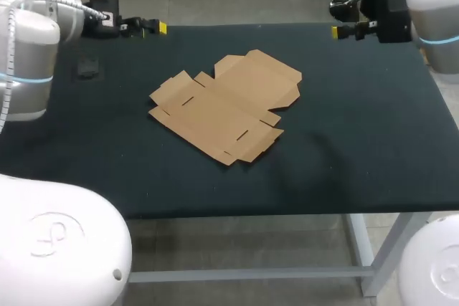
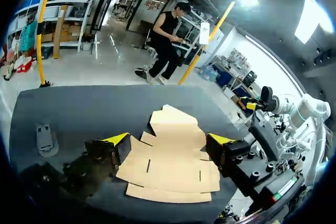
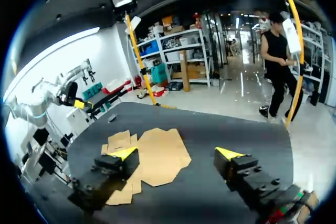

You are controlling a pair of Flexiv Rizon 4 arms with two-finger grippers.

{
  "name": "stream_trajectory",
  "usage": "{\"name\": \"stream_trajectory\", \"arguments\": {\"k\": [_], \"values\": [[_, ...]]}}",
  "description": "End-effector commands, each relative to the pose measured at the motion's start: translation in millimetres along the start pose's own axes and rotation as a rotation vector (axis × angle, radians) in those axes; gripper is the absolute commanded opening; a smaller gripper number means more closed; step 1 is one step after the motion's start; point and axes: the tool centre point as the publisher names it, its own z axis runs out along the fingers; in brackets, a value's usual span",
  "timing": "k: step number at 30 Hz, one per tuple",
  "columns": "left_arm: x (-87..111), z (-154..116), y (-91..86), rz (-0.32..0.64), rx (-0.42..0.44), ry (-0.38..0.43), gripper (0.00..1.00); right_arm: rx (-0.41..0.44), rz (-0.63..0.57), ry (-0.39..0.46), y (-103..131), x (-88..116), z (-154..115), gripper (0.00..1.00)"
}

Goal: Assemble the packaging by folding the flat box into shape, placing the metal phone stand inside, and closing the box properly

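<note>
The flat brown cardboard box (image 1: 226, 105) lies unfolded in the middle of the dark table (image 1: 358, 141). A small dark metal phone stand (image 1: 88, 68) rests near the table's far left. My left gripper (image 1: 154, 28) hovers over the far left edge, open and empty. My right gripper (image 1: 344, 31) hovers at the far right edge, also open and empty. In the left wrist view the left gripper (image 2: 169, 140) stands wide apart, with the box (image 2: 170, 163) ahead of it and the stand (image 2: 46, 139) off to one side. The right gripper (image 3: 176, 154) shows the box (image 3: 149, 156) ahead of one finger.
The table's front edge (image 1: 287, 211) runs across the lower head view. Bare dark tabletop surrounds the box on all sides. My other arm (image 2: 294, 109) shows beyond the table in the left wrist view.
</note>
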Motion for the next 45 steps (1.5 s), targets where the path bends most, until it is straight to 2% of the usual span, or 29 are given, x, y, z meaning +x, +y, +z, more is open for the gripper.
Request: {"name": "stream_trajectory", "arguments": {"k": [1,4,5,6,7,28,32,37,45], "values": [[8.9,-6,3.3,-0.01,-0.297,-0.033,1.0,0.191,0.049,0.005,-6,1,-16,1.0],[9.0,-8,8.4,-0.076,-0.349,-0.034,1.0,0.214,0.102,0.013,-14,-1,-21,1.0],[6.4,-7,9.4,-0.149,-0.404,-0.044,1.0,0.218,0.118,0.014,-17,-2,-24,1.0],[2.7,-6,11.1,-0.216,-0.445,-0.082,1.0,0.218,0.132,0.001,-20,-3,-27,1.0],[0.4,-7,14.7,-0.24,-0.473,-0.117,1.0,0.219,0.129,-0.019,-23,-5,-31,1.0],[0.4,-7,14.7,-0.24,-0.473,-0.117,1.0,0.219,0.129,-0.019,-23,-5,-31,1.0],[-7.0,-3,23.9,-0.147,-0.537,-0.081,1.0,0.252,0.216,-0.07,-35,-5,-31,1.0],[-21.4,2,36.6,-0.086,-0.578,-0.01,1.0,0.254,0.311,-0.041,-48,-3,-40,1.0],[-36.9,20,52.1,-0.013,-0.649,0.016,1.0,0.272,0.397,-0.013,-63,6,-44,1.0]]}}
